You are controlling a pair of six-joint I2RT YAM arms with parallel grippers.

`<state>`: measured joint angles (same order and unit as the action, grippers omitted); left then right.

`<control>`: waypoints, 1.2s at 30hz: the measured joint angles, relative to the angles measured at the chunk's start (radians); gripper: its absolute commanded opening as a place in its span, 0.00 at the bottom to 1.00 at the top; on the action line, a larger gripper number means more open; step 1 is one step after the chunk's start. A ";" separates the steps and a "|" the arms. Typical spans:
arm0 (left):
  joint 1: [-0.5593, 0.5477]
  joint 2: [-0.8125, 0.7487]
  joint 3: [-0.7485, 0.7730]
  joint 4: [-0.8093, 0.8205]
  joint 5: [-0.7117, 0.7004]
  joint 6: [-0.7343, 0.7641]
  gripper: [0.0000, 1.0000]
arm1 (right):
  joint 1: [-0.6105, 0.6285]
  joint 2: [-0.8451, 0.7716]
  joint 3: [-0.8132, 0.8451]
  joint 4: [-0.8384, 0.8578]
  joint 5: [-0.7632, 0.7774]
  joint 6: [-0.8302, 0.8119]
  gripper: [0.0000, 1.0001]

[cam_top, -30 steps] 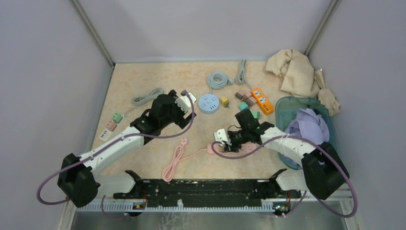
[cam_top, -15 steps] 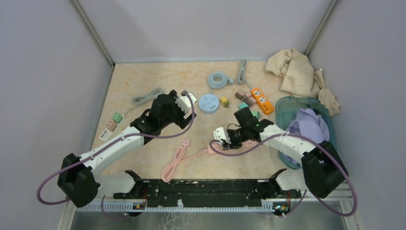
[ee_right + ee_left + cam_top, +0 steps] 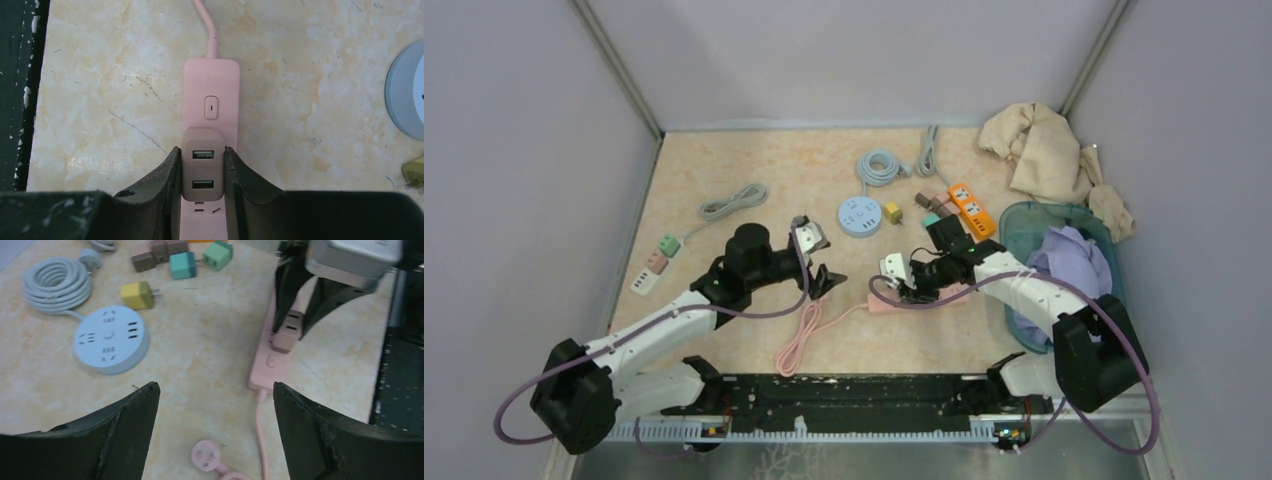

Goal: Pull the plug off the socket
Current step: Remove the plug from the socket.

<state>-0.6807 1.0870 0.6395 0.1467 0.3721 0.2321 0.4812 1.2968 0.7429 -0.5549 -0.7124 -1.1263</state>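
A pink power strip (image 3: 210, 95) lies on the table, also seen in the top view (image 3: 902, 300) and the left wrist view (image 3: 272, 362). A tan USB plug (image 3: 203, 165) sits in its socket; it also shows in the left wrist view (image 3: 288, 332). My right gripper (image 3: 202, 167) is shut on the plug, one finger on each side (image 3: 911, 282). My left gripper (image 3: 215, 415) is open and empty, hovering left of the strip's cord end (image 3: 817, 262). The strip's pink cord plug (image 3: 206, 457) lies below it.
A round blue socket hub (image 3: 859, 214) with a coiled grey cable (image 3: 882, 166) and a yellow adapter (image 3: 892, 211) lie behind. An orange strip (image 3: 971, 209) and several small adapters lie at right. A teal bin (image 3: 1024, 225) with cloth stands far right. Green and pink adapters (image 3: 662, 252) lie left.
My left arm has swung back and right from the blue hub toward the pink strip. My right gripper has shifted slightly right and forward with the strip.
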 measured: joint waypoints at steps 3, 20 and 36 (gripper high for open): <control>-0.027 -0.043 -0.151 0.207 0.095 -0.090 0.89 | -0.006 0.000 0.000 -0.016 -0.008 -0.014 0.00; -0.227 0.248 -0.470 0.954 0.065 -0.078 0.91 | -0.013 -0.008 0.000 -0.041 -0.023 -0.060 0.00; -0.228 0.449 -0.468 1.184 0.046 -0.119 1.00 | -0.013 -0.008 0.000 -0.045 -0.025 -0.072 0.00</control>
<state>-0.9085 1.5356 0.1711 1.3308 0.4183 0.1135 0.4683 1.2892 0.7429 -0.5999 -0.7376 -1.1984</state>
